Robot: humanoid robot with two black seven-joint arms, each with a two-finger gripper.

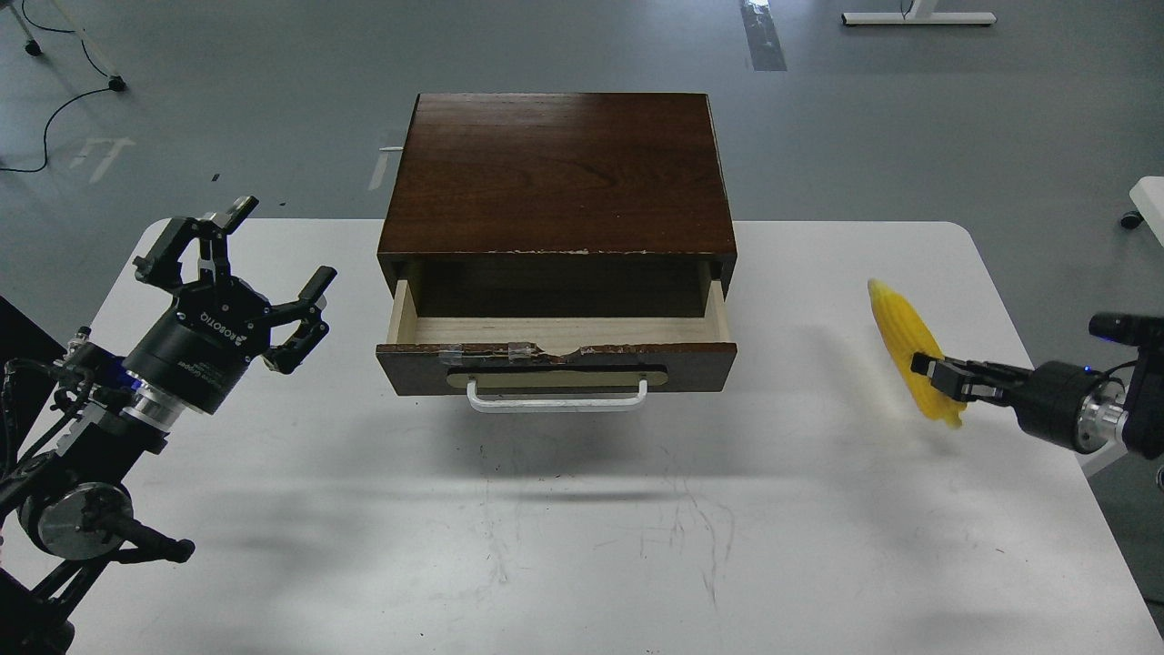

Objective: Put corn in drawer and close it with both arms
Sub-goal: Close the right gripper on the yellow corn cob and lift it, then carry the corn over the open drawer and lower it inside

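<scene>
The yellow corn (900, 341) is held at the right side of the white table (582, 546), blurred, its tip pointing up and left. My right gripper (937, 375) is shut on the corn's lower half. The drawer (556, 357) of the dark-brown cabinet (556, 173) is pulled open, with pale wood inside and nothing in it. Its white bar handle (556, 398) faces me. My left gripper (250, 273) is open and empty, raised above the table to the left of the drawer.
The cabinet stands at the middle back of the table. Behind the table is grey floor with cables (55, 109) at the far left. A white table's edge (1148, 205) shows at the far right.
</scene>
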